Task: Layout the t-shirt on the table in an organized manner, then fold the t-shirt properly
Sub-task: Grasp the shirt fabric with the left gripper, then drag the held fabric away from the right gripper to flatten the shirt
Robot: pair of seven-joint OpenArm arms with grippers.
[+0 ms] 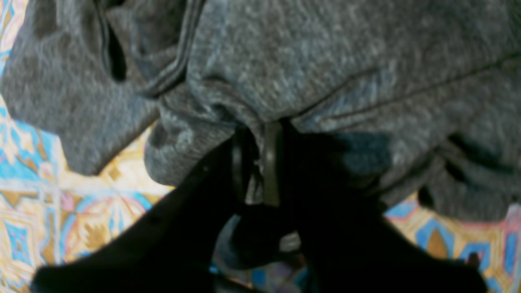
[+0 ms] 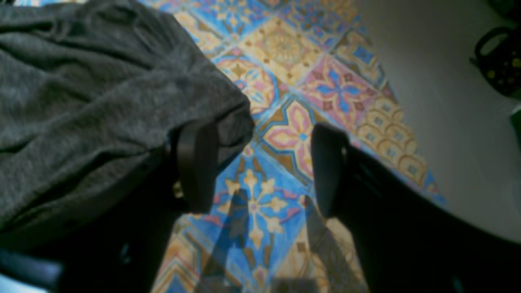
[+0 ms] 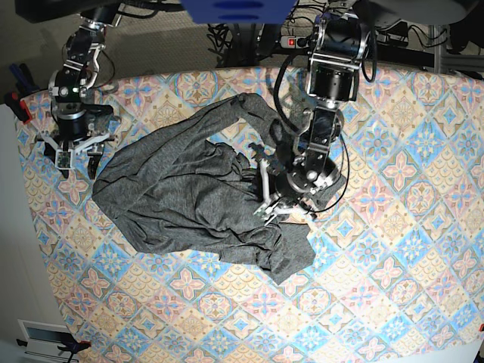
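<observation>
The dark heather-grey t-shirt (image 3: 181, 189) lies crumpled and wrinkled across the left-middle of the table (image 3: 393, 227), one part trailing toward the back. My left gripper (image 3: 266, 198) is at the shirt's right side. In the left wrist view, the left gripper (image 1: 260, 162) has its fingers nearly together with a fold of the t-shirt (image 1: 325, 61) pinched between them. My right gripper (image 3: 76, 162) stands at the shirt's far left corner. In the right wrist view, the right gripper (image 2: 262, 169) is open over bare tablecloth, its left finger (image 2: 197, 167) above the t-shirt (image 2: 81, 101) edge.
The table's edge runs close past the right gripper, with grey floor (image 2: 447, 122) beyond it. A black object (image 2: 500, 61) sits on that floor. Cables and equipment (image 3: 249, 30) crowd the back edge behind both arm bases.
</observation>
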